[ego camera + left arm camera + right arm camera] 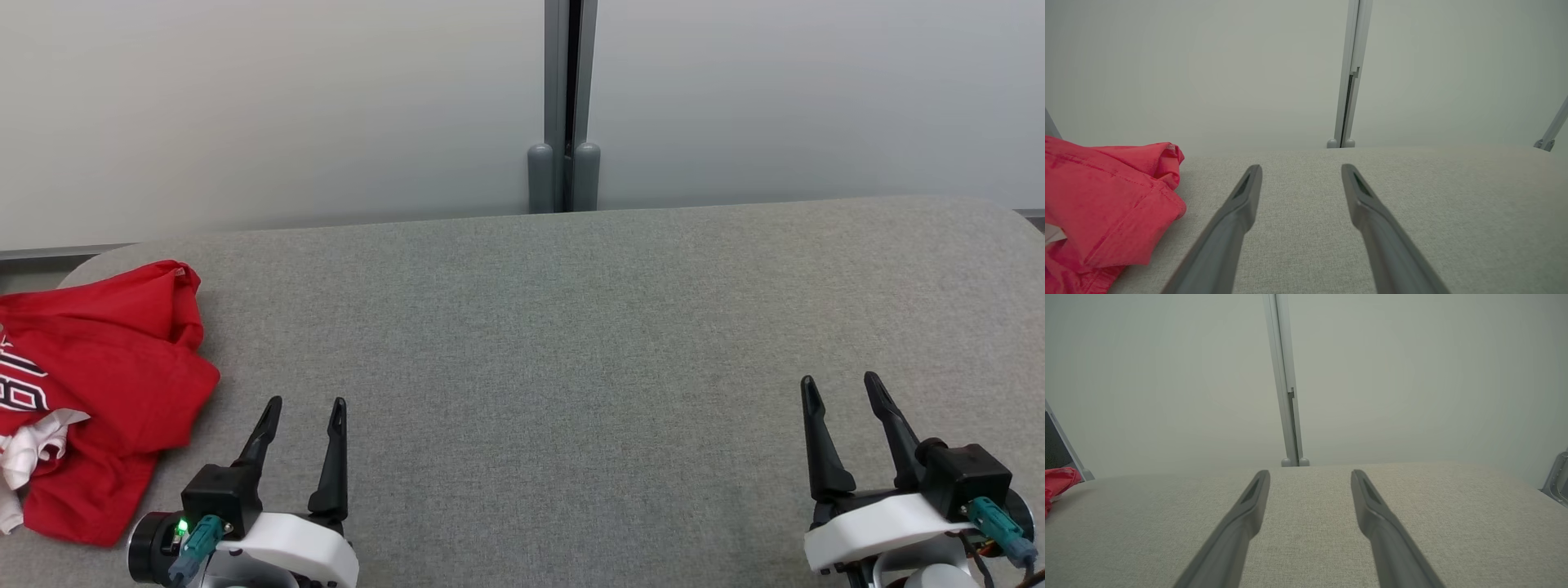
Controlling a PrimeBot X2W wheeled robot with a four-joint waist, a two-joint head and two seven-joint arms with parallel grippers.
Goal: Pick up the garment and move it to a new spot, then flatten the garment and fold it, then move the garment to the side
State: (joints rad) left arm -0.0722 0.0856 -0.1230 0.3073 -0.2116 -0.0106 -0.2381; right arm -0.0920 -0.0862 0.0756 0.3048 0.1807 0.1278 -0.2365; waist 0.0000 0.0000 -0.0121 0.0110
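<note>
There, crumpled red garment (122, 367) on table (571, 327), far left; left gripper (308, 402), right gripper (839, 378) agape, empty.

The red garment (114, 367) runs off the left edge, its white lettering (20, 385) cut short, perhaps numerals; crumpled folds hide its shape.

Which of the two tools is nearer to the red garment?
The left tool: the red garment lies just beside it, while the right tool stands far across the table.
</note>
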